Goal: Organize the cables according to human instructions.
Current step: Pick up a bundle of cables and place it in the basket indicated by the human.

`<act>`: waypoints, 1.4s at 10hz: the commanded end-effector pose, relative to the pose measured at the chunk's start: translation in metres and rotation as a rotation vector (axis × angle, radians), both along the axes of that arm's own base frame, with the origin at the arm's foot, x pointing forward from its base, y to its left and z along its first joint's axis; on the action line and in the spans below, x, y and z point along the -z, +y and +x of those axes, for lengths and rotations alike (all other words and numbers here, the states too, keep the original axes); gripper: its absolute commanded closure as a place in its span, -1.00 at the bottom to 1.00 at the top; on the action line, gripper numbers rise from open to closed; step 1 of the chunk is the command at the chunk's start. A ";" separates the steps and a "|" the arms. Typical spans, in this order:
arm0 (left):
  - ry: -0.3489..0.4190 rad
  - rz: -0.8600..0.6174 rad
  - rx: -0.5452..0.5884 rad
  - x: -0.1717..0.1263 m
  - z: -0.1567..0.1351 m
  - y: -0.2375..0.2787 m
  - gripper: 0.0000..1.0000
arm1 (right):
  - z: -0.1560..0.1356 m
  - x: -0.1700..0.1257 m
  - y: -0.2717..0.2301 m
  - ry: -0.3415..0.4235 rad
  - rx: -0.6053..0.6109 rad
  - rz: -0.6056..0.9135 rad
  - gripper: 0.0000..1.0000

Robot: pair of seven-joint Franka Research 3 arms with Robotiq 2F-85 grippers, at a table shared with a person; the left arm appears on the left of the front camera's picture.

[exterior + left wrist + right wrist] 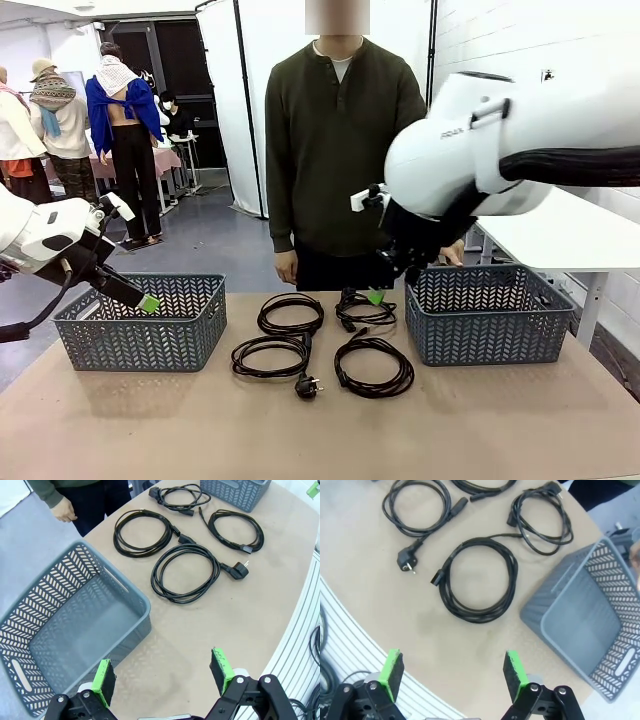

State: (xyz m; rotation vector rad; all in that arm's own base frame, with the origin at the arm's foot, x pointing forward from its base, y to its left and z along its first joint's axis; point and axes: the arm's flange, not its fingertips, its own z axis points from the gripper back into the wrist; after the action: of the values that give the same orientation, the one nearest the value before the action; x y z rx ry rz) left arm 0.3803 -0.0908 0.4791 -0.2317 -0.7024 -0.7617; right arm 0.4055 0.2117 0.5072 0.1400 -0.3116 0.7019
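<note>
Desk [500, 420]: tan sheet top, matt, paper-like, faintly mottled.

Left-end basket [140, 335] and right-end basket [490, 325] on the desk: grey-blue moulded plastic, walls pierced in a herringbone pattern, smooth rims, dull satin finish.

Cables [479, 614] mid-desk: black, smooth rubbery-looking jacket with a slight sheen; plugs look like hard black plastic.

Left gripper [162, 675] and right gripper [452, 672]: black matt bodies. Pads [104, 680] are bright green, matt, rubbery-looking.

Right arm shell [520, 130] above the desk: white glossy plastic. Its hose [580, 165] is black and ribbed.

Person's shirt [340, 150] beyond the desk: olive knit cloth, matt.
</note>
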 end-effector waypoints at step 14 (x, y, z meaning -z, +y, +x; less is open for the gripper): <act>0.009 -0.013 -0.009 0.001 0.001 0.001 -1.00 | 0.034 0.027 0.060 0.116 0.199 -0.055 -1.00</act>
State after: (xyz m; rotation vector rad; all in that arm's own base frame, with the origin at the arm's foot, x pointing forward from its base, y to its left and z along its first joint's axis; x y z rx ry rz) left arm 0.3803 -0.0907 0.4791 -0.2313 -0.7023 -0.7615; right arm 0.4324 0.2582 0.4817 0.1382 -0.2086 0.5709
